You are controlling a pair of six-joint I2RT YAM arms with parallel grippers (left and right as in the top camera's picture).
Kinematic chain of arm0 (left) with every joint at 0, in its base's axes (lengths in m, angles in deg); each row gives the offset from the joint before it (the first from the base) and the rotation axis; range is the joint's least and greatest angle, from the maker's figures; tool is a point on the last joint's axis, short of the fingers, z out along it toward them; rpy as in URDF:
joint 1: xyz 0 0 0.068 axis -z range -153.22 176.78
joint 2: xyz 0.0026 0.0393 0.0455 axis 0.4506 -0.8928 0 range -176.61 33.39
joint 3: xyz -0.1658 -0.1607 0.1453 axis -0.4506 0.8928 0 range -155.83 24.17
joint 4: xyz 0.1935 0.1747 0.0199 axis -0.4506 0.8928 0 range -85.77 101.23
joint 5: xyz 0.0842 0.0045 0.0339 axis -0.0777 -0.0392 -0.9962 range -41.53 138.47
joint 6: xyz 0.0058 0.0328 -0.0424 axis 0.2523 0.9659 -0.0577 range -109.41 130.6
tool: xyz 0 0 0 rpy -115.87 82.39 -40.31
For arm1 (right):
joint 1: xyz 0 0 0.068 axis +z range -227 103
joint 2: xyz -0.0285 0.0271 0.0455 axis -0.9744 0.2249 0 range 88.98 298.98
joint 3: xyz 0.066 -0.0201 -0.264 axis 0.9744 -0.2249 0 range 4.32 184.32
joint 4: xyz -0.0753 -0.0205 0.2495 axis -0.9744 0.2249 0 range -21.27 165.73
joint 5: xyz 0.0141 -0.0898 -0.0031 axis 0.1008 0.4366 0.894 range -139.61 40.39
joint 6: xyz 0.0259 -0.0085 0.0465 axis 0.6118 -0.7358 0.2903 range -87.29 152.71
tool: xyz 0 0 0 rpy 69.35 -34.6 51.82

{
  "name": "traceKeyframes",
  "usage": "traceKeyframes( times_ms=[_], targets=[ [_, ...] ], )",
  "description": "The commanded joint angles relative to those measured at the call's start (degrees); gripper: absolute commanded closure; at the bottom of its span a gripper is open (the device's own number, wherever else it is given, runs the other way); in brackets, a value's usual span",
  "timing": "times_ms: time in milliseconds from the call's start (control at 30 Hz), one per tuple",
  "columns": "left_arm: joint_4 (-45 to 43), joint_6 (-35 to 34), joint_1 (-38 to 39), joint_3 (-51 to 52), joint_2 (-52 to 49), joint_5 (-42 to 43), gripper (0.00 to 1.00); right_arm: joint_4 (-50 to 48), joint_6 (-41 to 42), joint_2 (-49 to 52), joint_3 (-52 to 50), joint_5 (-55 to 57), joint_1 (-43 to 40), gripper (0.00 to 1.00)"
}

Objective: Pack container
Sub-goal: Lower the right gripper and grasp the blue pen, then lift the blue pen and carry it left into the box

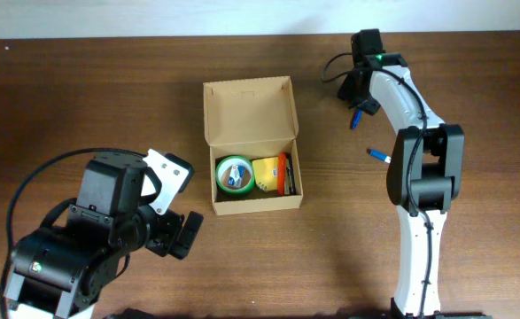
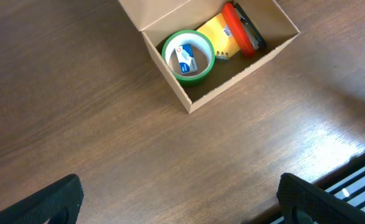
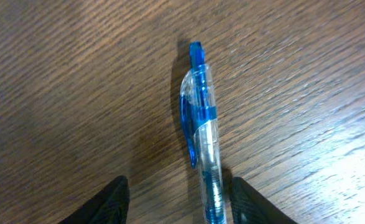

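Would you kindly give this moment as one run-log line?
container open, part packed | right gripper open astride blue pen | left gripper open, empty

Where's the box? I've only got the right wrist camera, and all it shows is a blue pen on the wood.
Observer: The container sits to the robot's left of that pen, near the middle of the table.
Operator: Is the lid open?
Observer: Yes, the flap is folded back, and a green tape roll already lies inside.
Operator: Anything else loose out there?
Observer: What looks like a second blue pen lies on the table, nearer the robot than yours.
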Motion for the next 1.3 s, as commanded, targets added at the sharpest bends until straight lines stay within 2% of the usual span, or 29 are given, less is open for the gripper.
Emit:
traceKeyframes(
  times_ms=[0, 433, 567, 800, 1100, 1267],
  targets=[
    [-0.1, 0.9, 0.1, -1.0, 0.0, 0.8, 0.0, 0.2, 0.5, 1.7, 0.3, -1.2, -0.4, 0.51],
    [-0.1, 0.9, 0.1, -1.0, 0.0, 0.8, 0.0, 1.3, 0.5, 1.7, 0.3, -1.4, -0.4, 0.82],
    [-0.1, 0.9, 0.1, -1.0, 0.0, 0.8, 0.0, 2.2, 0.5, 1.7, 0.3, -1.4, -0.4, 0.95],
    [-0.1, 0.9, 0.1, -1.0, 0.0, 0.8, 0.0, 5.3, 0.4, 0.0, 0.3, -1.6, -0.4, 0.96],
    [-0.1, 0.9, 0.1, -1.0, 0.0, 0.8, 0.0, 11.7, -0.7, -6.7, 3.5, -2.1, -0.3, 0.96],
    [-0.1, 0.9, 0.1, -1.0, 0.0, 0.8, 0.01, 14.0, -4.0, -11.5, 5.2, -7.2, -0.3, 0.96]
  ],
)
